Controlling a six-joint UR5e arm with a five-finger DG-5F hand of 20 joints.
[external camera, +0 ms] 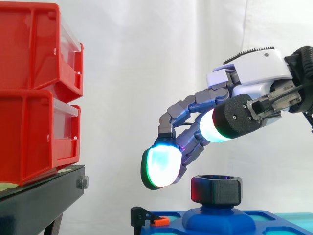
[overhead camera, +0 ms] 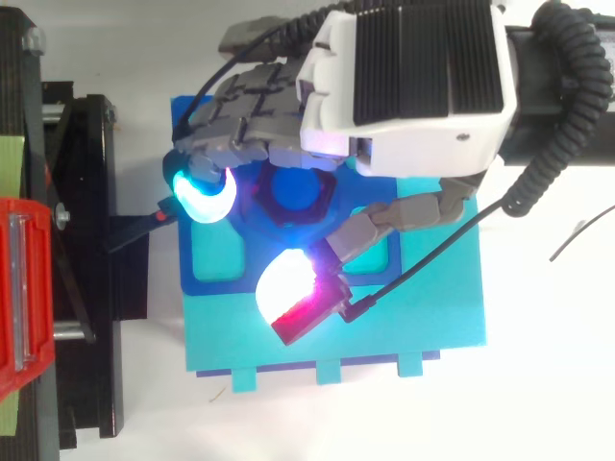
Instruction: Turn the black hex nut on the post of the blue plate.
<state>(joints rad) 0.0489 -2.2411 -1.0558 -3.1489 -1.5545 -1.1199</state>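
Black hex nut sat on the post of the blue plate. I saw the hand poised just above it, its fingers loosely bent, spread apart, gripping nothing.

The arm enters from the right edge in the side view and from the upper right corner in the top view. It carries the hand palm-down, with its white housing uppermost. The fingers arch forward and down in a loose claw, bunched side by side, and the foremost one ends in a pad that glows cyan with a green rim and hangs lowest of all. The thumb reaches out apart from them, its tip glowing white with a red edge. A wide gap lies between thumb and fingers, and nothing is pinched in it.
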